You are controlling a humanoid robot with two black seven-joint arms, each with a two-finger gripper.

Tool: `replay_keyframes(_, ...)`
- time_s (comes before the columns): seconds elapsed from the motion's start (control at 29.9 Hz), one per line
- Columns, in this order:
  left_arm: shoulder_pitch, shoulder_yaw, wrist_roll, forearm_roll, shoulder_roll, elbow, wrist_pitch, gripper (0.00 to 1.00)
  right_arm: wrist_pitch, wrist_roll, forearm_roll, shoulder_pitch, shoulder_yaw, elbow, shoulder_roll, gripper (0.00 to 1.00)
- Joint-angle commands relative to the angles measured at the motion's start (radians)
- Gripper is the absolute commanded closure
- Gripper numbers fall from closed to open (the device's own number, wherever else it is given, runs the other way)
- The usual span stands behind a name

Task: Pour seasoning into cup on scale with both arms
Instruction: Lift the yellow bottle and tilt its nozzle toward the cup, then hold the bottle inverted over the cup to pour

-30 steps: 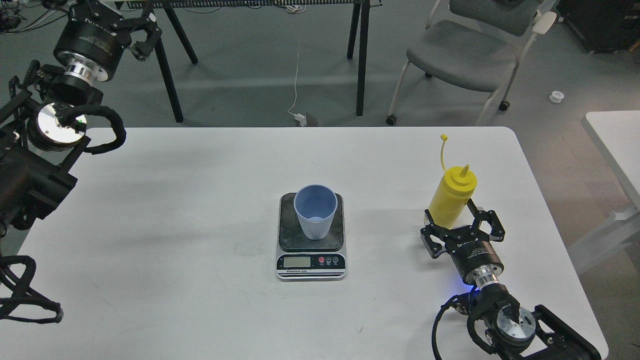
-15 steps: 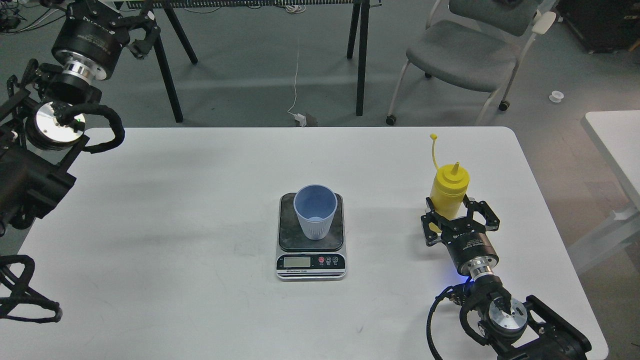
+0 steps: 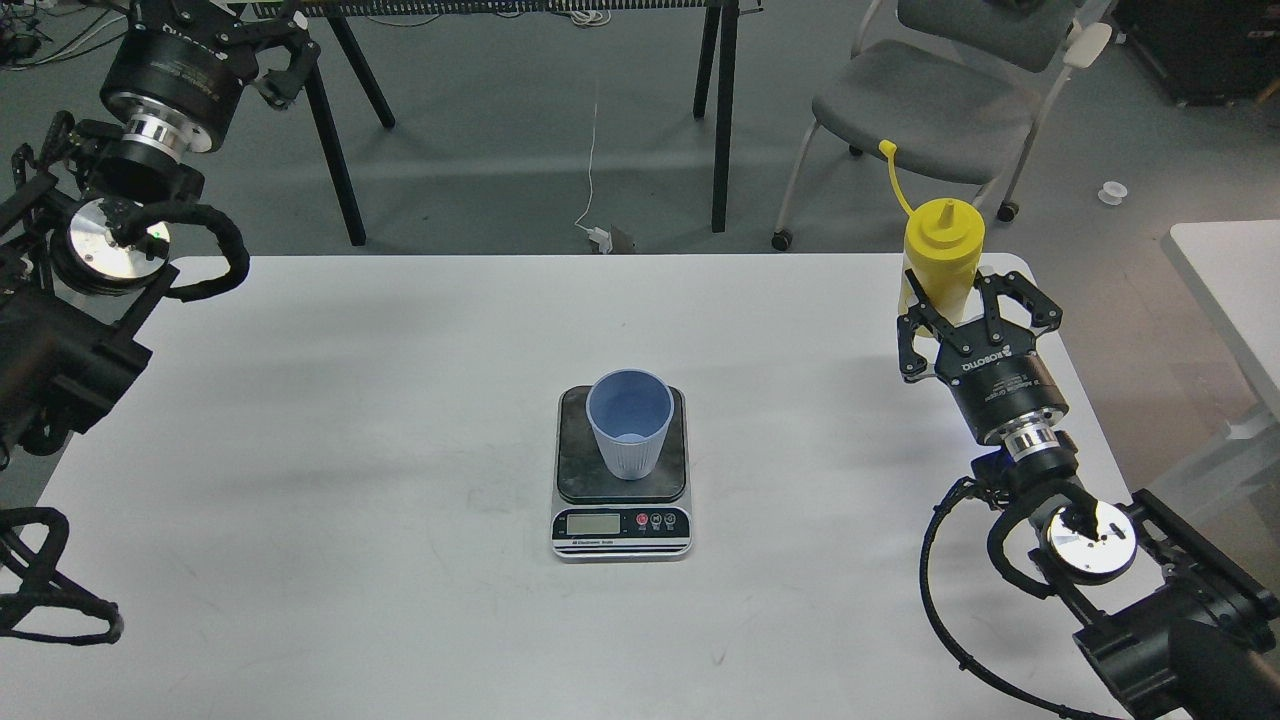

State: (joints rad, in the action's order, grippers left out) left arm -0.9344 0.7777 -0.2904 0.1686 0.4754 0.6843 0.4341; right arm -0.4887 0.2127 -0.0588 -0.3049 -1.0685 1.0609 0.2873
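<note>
The seasoning bottle (image 3: pixel 942 250) is yellow, upright, with its nozzle up and its cap strap sticking up to the left. My right gripper (image 3: pixel 968 310) is shut on its lower body and holds it above the table's far right edge. The pale blue cup (image 3: pixel 630 420) stands upright and empty on the dark plate of the scale (image 3: pixel 621 522) at the table's middle, well left of the bottle. My left gripper (image 3: pixel 272 58) is raised at the far top left, away from the table; its fingers are dark and partly cut off.
The white table (image 3: pixel 400 400) bears only the scale and cup. A grey chair (image 3: pixel 930 100) stands behind the table's right corner. Black table legs (image 3: pixel 335 150) stand behind on the left. Another white table (image 3: pixel 1230 270) is at the right.
My right gripper closed on the yellow bottle, then lifted it up and away towards the table's far right edge. The left arm drifted slightly up. The cup and scale did not move.
</note>
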Motion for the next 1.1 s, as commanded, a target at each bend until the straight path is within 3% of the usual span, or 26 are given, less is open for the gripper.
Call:
replay_keyframes(0.0,0.002,0.0,-0.001,0.0,0.003,0.006,-0.002,0.01,0.0,0.002,0.222,-0.017,-0.007,0.088,0.055,0.59)
replay_keyframes(0.07,0.002,0.0,-0.001,0.0,0.003,0.006,-0.002,0.01,0.027,0.004,0.376,-0.02,-0.013,0.146,0.056,0.6)
replay_keyframes(0.2,0.003,0.0,-0.003,0.0,0.002,0.009,-0.002,0.01,0.186,0.004,0.722,-0.057,-0.008,0.229,0.044,0.61)
replay_keyframes(0.47,0.012,-0.003,-0.001,0.0,0.015,0.02,0.0,0.01,0.367,0.004,1.214,-0.131,0.105,0.232,-0.077,0.62)
replay_keyframes(0.77,0.017,-0.001,-0.001,-0.001,0.015,0.023,-0.002,0.01,0.407,0.005,1.504,-0.263,0.288,0.225,-0.096,0.62)
replay_keyframes(1.07,0.017,0.0,-0.001,0.0,0.02,0.024,-0.002,0.01,0.407,0.017,1.679,-0.43,0.435,0.208,0.026,0.61)
